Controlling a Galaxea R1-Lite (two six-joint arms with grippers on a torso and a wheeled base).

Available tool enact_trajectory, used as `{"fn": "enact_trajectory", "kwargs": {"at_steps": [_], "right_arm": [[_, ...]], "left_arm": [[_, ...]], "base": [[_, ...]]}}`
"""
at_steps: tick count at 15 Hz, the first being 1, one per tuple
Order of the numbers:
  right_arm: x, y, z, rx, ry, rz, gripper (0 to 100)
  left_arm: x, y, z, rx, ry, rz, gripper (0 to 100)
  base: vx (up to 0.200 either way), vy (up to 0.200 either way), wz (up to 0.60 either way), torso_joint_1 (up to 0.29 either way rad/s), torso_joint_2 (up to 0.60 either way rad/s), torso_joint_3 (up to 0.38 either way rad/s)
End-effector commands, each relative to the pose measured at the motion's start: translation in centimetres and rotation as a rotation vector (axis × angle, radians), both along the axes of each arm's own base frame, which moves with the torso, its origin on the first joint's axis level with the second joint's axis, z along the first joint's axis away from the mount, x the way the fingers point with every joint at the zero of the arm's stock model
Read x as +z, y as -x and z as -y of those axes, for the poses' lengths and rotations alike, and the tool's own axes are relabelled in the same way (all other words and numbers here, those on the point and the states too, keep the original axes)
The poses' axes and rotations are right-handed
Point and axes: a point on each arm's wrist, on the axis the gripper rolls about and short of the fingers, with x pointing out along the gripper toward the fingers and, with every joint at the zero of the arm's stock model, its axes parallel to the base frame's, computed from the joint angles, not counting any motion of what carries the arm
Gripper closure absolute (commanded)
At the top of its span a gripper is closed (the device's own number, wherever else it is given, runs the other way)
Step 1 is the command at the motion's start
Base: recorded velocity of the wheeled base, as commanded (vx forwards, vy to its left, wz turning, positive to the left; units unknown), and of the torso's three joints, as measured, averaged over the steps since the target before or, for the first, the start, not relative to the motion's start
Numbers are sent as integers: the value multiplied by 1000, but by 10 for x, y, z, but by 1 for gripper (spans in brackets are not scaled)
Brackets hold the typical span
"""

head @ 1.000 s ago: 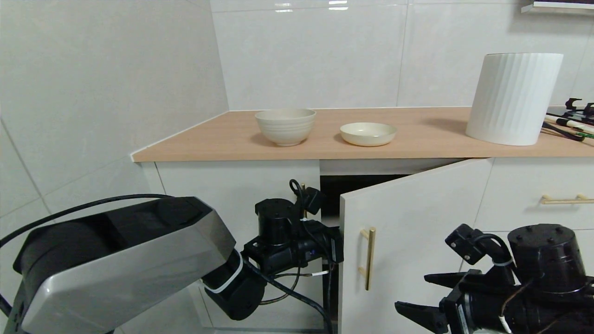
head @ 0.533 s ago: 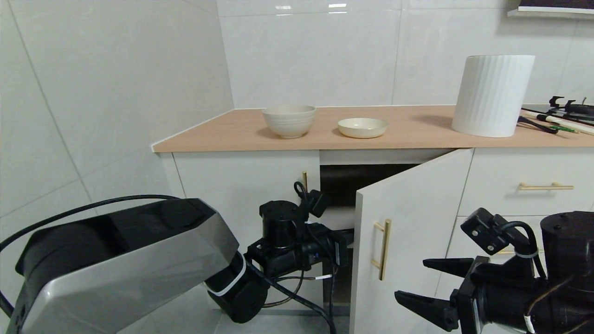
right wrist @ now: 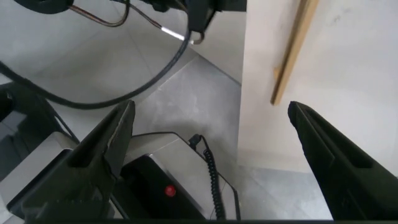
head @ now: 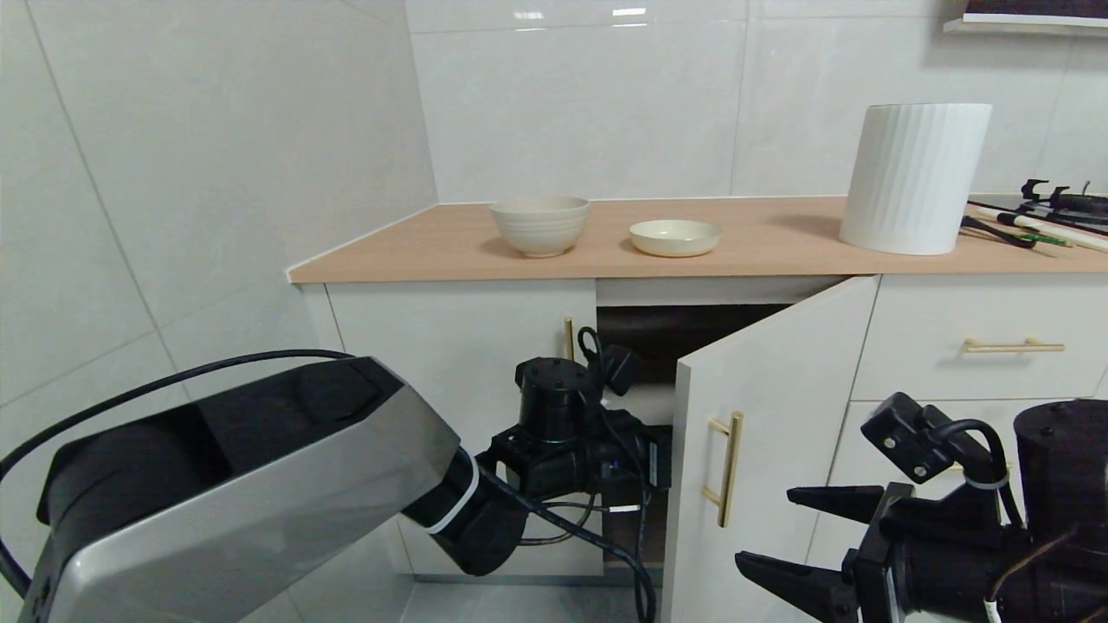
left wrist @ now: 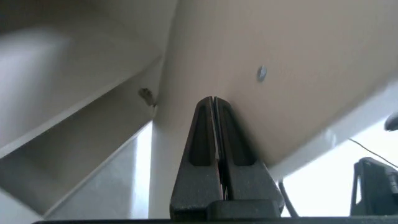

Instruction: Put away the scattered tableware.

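Head view shows bowl (head: 540,225) and dish (head: 674,237) upright, openings facing up.

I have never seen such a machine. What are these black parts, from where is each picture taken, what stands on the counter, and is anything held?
This is a robot with two arms, each ending in a two-finger gripper. The wide picture comes from a camera on its head; the two close ones come from cameras on its wrists. On the light wooden countertop stand a beige ribbed bowl, a shallow cream dish and a tall white ribbed container. Below, a white cabinet door with a brass handle stands partly open. The left gripper, fingers shut, is beside the door's inner side and holds nothing. The right gripper is open and empty, low in front of the door.
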Motion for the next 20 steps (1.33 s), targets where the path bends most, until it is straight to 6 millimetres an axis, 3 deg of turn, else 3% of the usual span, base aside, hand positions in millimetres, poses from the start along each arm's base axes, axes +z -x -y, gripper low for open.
{"fn": "enact_trajectory", "kwargs": {"at_steps": [1, 9, 12, 13, 14, 17, 19, 20], "right_arm": [[0, 0, 0, 2, 0, -2, 0], [0, 2, -3, 16, 0, 0, 0], [6, 9, -6, 48, -24, 18, 0], [9, 13, -5, 60, -35, 31, 0], [19, 22, -4, 83, -64, 66, 0], [39, 43, 2, 138, -113, 119, 0], [46, 50, 5, 152, -98, 101, 0], [46, 50, 5, 151, -98, 102, 0]], "left_arm": [[7, -3, 9, -11, 14, 16, 100], [2, -3, 18, -27, 1, 3, 100], [16, 7, 30, -62, -1, 3, 100], [24, 16, 36, -86, -2, 4, 100], [39, 40, 50, -150, -13, -6, 100], [69, 85, 65, -252, -2, 6, 100], [84, 104, 49, -267, 4, 11, 100], [87, 104, 33, -230, -9, 4, 100]], "base": [[-200, 0, 0, 7, -2, 7], [-25, 0, 0, 1, 0, 0], [0, 0, 0, 0, 0, 0], [0, 0, 0, 0, 0, 0], [0, 0, 0, 0, 0, 0], [0, 0, 0, 0, 0, 0], [0, 0, 0, 0, 0, 0], [0, 0, 0, 0, 0, 0]]}}
